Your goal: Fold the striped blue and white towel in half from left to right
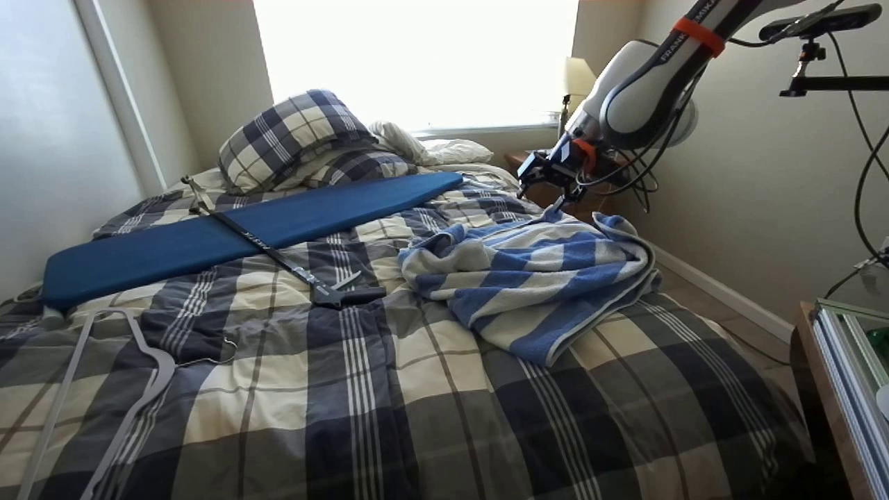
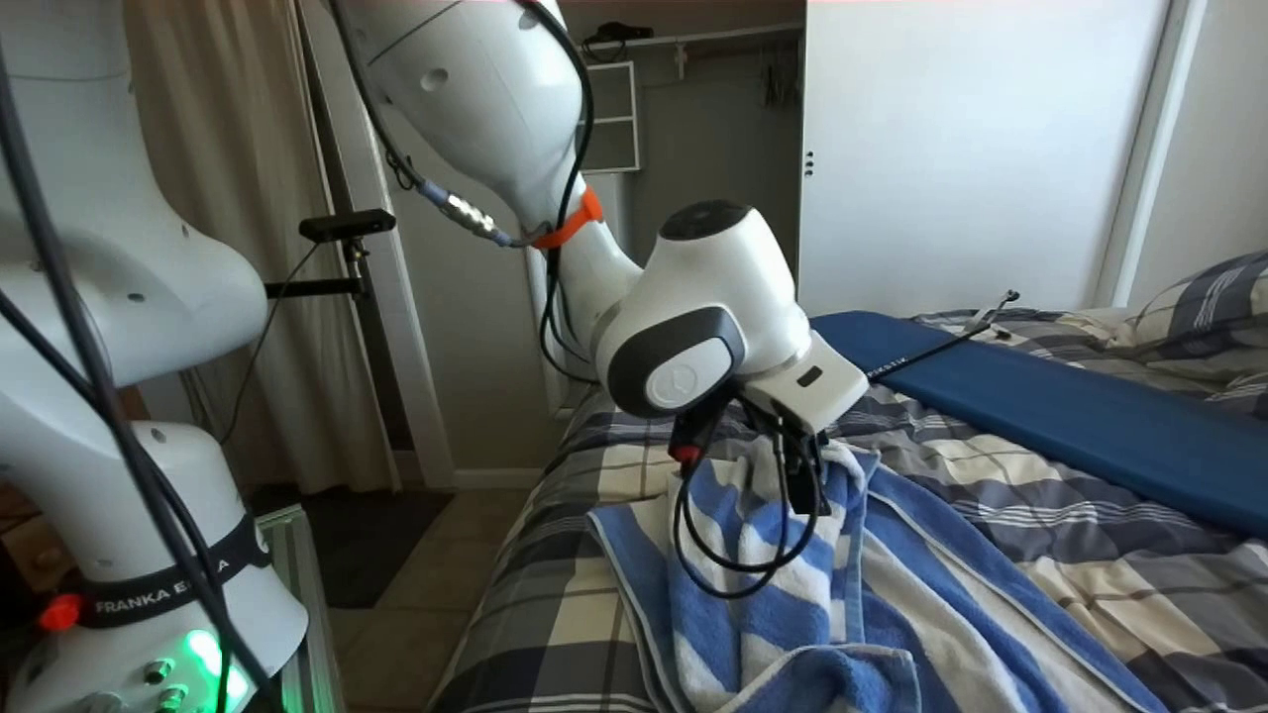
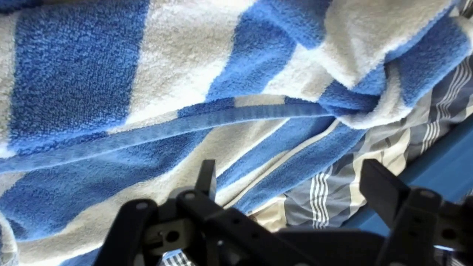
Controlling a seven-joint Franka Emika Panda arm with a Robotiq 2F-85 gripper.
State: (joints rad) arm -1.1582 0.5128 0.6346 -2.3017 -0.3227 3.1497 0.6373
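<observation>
Black grabber [image 1: 279, 259] lies across the blue board [image 1: 312, 217], near the towel [image 1: 535, 278].

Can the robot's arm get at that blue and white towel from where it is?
Probably yes: its hand is open close to the towel, and nothing seems to block the way between them.

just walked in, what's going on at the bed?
A Franka Emika Panda arm is partway through folding the striped blue and white towel, which lies rumpled on the plaid bedspread, part of it doubled over, not yet neatly in half. The end effector is open close to the towel, gripping nothing; can't tell if it's touching.
</observation>
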